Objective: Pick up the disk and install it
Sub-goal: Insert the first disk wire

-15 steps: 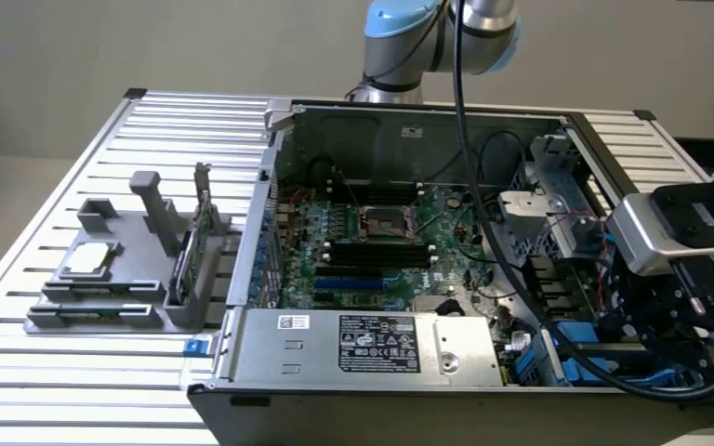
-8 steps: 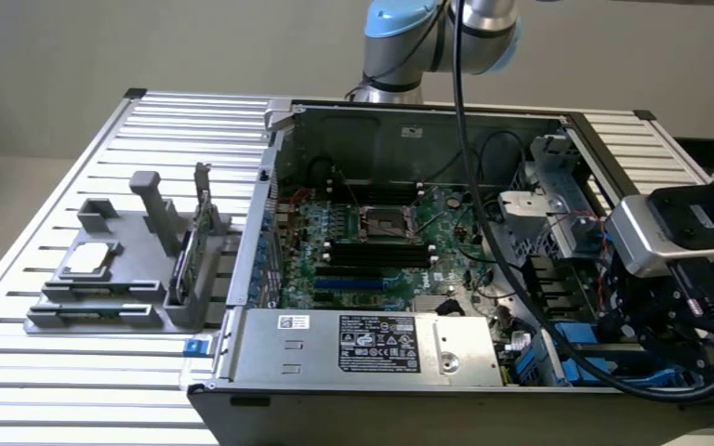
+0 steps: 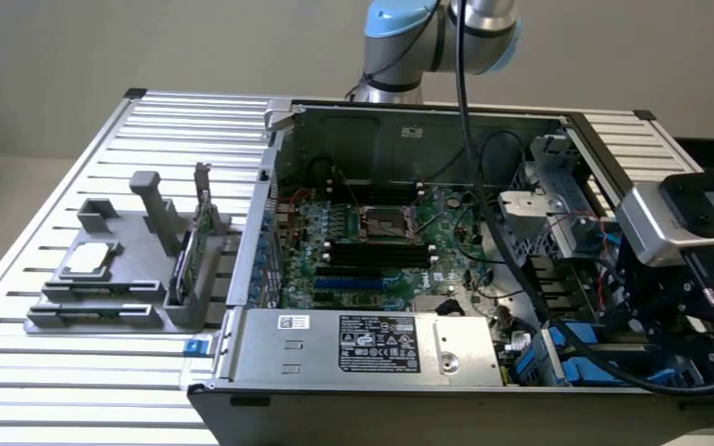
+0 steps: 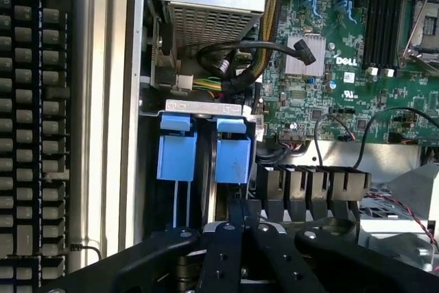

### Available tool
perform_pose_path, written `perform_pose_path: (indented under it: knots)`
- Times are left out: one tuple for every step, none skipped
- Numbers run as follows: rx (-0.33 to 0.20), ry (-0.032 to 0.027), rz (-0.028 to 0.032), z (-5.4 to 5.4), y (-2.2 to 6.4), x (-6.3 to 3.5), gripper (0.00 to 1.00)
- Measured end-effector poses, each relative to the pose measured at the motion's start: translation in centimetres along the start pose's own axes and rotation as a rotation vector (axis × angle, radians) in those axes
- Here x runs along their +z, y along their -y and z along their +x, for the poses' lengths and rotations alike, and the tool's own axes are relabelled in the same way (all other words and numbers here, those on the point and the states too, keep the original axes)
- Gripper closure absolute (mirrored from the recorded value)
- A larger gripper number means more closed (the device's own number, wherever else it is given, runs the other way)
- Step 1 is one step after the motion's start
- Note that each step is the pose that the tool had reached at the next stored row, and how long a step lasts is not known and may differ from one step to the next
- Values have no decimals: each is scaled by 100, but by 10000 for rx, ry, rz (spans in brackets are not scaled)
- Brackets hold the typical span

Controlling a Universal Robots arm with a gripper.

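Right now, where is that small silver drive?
In the exterior view, the small silver drive lies flat on the grey stand on the table, at that view's left, outside the open computer case.

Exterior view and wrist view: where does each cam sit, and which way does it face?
Exterior view: off the arm, above the open computer case, looking down into it; shows the arm behind the case and its wrist end at the exterior view's right.
Wrist view: on the wrist, looking past the shut gripper into the case at the blue carriers.
Shared: motherboard, power supply, blue carriers.
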State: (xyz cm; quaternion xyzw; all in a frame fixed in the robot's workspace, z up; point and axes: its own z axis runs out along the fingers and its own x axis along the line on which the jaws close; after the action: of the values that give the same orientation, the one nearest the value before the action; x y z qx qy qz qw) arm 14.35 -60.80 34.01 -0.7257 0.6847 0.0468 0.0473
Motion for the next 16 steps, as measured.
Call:
perform_pose_path:
  knots:
    - [0,-3,-5,-6,1,-43,89]
    - [1,-3,-7,-11,2,-83,89]
    - [1,-1,-7,-16,3,-123,89]
    - [1,-4,-8,-22,3,-164,89]
    - [2,-3,-8,-27,4,-203,89]
    - [2,-2,-8,-33,4,-248,89]
    - [2,-4,-9,-39,4,-293,89]
    - [3,-2,-9,-45,4,-337,89]
    - [8,-2,-9,-51,4,-382,89]
    - [19,-2,-10,-57,5,-427,89]
    - [41,0,-7,-61,5,-451,89]
    - [112,9,3,-61,6,-458,89]
    - [218,19,18,-62,6,-460,89]
    - [335,26,34,-62,6,-461,89]
    - [467,31,52,-62,5,-460,89]
    - [595,34,70,-62,5,-460,89]
